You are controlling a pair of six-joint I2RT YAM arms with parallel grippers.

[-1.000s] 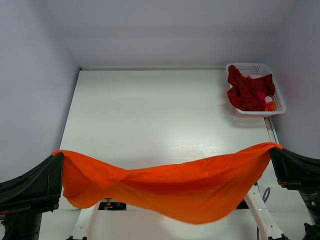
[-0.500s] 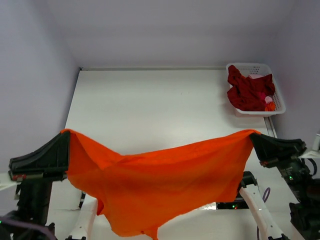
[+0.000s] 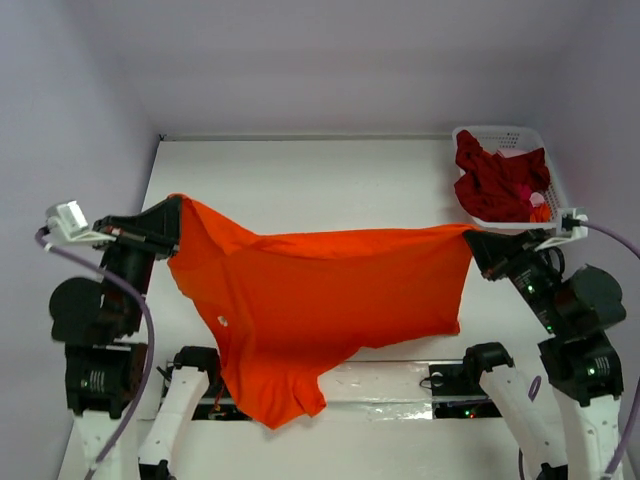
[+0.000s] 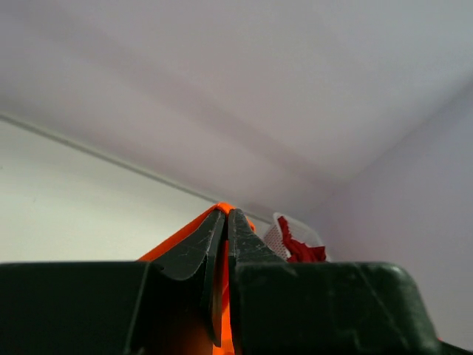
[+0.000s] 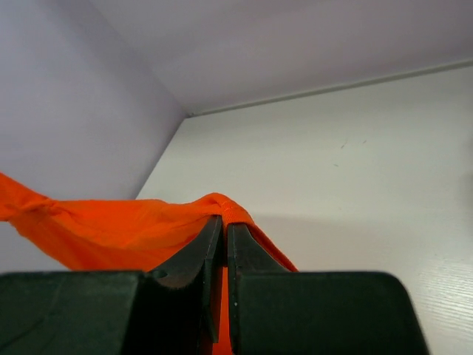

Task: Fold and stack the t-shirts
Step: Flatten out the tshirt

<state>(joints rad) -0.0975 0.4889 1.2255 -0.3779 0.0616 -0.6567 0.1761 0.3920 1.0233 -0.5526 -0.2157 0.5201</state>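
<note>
You've got two t-shirts to count here: one orange t-shirt [image 3: 330, 290] and one crimson t-shirt [image 3: 495, 185]. Two grippers are in play, the left gripper [image 3: 174, 212] and the right gripper [image 3: 470, 239]. There's one white basket [image 3: 500, 131], and one table [image 3: 320, 175]. Look at the basket's near right corner and you'll spot one small patch of pink and orange cloth [image 3: 539, 205]; whether that makes a third garment, you can't tell from here.
</note>
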